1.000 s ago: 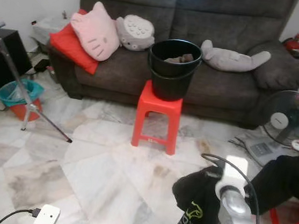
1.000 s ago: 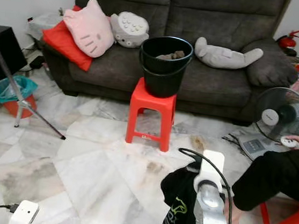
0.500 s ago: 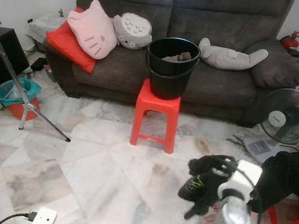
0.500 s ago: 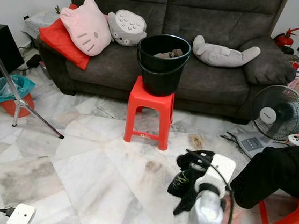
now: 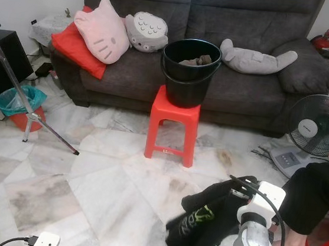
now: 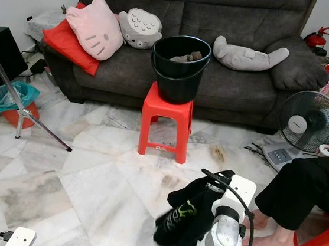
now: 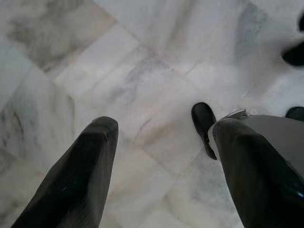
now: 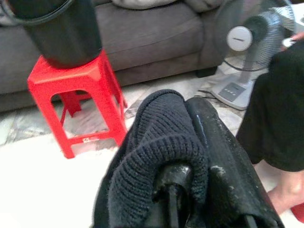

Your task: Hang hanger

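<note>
Marble floor, red stool [image 5: 173, 124] as landmark: black garment [image 5: 204, 219] draped over right hand [image 8: 190, 156], fingers clamped on knit fabric, just in front of the stool. Left hand [image 7: 159, 156] wide apart, holding nothing. Could slide off, loose folds dangling; hanger and rail only partly in view.

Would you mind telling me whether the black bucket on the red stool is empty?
Not empty. The black plastic bucket stands upright on the red plastic stool, and crumpled dark cloth shows inside, just below its rim.

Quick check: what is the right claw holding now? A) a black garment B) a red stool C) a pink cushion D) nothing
A: the right claw is shut on the black garment, knit fabric wrapped over its fingers, hanging above the floor.
</note>
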`<state>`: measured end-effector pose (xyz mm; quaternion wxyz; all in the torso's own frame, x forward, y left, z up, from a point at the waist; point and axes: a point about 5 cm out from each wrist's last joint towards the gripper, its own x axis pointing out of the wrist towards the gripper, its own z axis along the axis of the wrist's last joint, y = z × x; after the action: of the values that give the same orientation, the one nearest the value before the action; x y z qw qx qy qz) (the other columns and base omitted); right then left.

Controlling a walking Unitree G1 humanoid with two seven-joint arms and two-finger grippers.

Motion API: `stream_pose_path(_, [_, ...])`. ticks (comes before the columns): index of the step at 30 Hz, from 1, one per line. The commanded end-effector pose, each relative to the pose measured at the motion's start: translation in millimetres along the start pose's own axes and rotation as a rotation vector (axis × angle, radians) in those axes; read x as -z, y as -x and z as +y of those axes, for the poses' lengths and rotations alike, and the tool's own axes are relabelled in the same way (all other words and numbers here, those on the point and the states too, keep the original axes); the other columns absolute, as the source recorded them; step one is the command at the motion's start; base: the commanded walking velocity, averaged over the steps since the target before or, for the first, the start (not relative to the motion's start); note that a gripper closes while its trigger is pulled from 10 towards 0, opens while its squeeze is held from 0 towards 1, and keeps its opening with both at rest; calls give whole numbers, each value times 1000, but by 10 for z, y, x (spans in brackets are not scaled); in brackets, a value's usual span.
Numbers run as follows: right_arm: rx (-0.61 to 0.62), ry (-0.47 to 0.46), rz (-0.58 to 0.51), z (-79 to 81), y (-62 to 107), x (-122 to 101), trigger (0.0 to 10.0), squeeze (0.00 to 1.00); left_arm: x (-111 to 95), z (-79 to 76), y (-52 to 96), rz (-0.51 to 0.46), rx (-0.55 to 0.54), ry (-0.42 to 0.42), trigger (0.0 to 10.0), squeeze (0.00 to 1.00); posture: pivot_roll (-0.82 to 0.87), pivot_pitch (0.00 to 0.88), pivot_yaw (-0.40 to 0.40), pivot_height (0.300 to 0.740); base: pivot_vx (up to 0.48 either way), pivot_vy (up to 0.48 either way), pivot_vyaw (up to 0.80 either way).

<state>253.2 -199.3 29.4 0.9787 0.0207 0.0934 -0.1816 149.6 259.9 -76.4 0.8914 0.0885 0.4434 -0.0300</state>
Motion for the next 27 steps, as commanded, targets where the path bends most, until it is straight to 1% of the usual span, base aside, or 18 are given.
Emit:
stream_pose_path(1, [-20, -11, -74, 60, -7, -140, 10000, 0, 89, 49, 41, 28, -7, -14, 10000, 0, -209, 0, 53, 740, 0, 0, 800])
stream_pose_path(7, [-32, -4, -70, 46, 57, -107, 10000, 0, 155, 55, 66, 46, -10, -16, 10000, 0, -229, 0, 61, 740, 0, 0, 800])
stream_pose_path(12, [-21, -3, -72, -29, 82, -102, 10000, 0, 210, 31, 82, 61, 3, -25, 10000, 0, -241, 0, 59, 740, 0, 0, 800])
stream_pose_path(15, [-25, -1, -69, -54, 92, -98, 10000, 0, 246, 8, 92, 62, 2, -8, 10000, 0, -231, 0, 44, 740, 0, 0, 800])
stream_pose_path(19, [-44, 11, -68, -63, 85, -109, 10000, 0, 277, -22, 97, 65, -5, 10, 10000, 0, -219, 0, 25, 740, 0, 0, 800])
stream_pose_path(21, [-57, 15, -73, -72, 69, -136, 10000, 0, 297, -41, 99, 63, -23, 42, 10000, 0, -199, 0, 8, 740, 0, 0, 800])
stream_pose_path(27, [-47, 26, -93, -161, 14, -223, 10000, 0, 304, -103, 86, 63, -29, 58, 10000, 0, -207, 0, 1, 740, 0, 0, 800])
